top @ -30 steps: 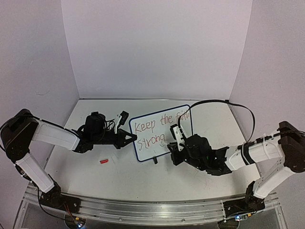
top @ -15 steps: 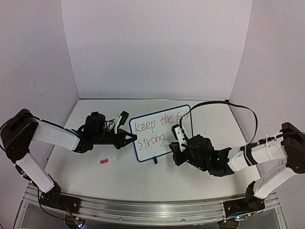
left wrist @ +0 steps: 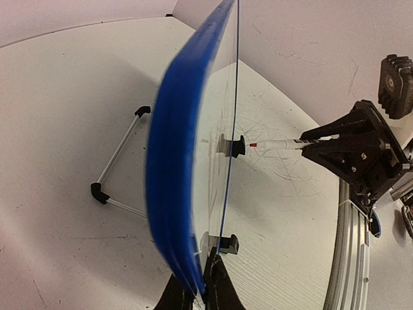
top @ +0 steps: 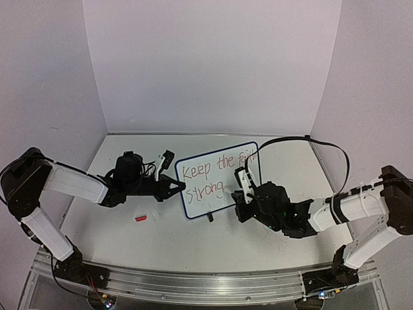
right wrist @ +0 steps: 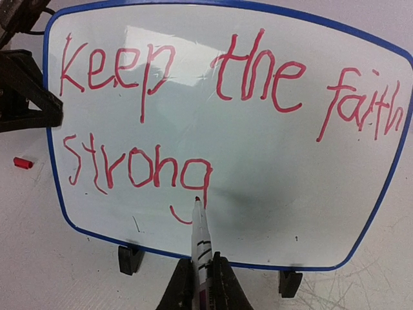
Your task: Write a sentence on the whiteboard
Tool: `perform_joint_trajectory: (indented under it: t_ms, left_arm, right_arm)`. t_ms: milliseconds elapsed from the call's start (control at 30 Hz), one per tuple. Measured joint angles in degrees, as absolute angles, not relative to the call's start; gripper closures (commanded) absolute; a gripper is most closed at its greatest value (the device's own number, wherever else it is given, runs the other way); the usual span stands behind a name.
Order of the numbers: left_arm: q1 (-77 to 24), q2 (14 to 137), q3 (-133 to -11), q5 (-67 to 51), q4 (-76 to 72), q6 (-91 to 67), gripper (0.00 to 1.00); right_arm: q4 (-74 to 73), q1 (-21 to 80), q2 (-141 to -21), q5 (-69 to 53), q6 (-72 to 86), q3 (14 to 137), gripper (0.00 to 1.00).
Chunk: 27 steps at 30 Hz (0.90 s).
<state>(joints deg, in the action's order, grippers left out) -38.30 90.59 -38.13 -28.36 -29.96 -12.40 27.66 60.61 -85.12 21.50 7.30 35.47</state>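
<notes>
Whiteboard (top: 216, 177): was stood upright on its clip feet at mid-table, between the arms.
Left gripper (left wrist: 197, 294): was pinched on the board's left edge.
Right gripper (right wrist: 201, 284): was pressed together around a red marker (right wrist: 201, 239), its tip held at the tail of the "g".
Sentence (right wrist: 222, 68): "Keep the faith strong" was written in two lines.
Left to do: judged little; no full stop was seen.

Red sentence (right wrist: 250, 68) is being displayed on whiteboard (right wrist: 290, 194): "Keep the faith" across top, "Strong" at lwr left of frame.
</notes>
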Motion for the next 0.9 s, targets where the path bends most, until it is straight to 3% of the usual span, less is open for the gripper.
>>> perform_joint_trajectory:
  t_ms: [900]
  left_arm:
    - [-38.3,90.6,-38.1,-28.4,-30.0,-12.4,1.0]
  right_arm:
    - [26.9,58.6,-87.6,17.4,6.9,35.8,1.0]
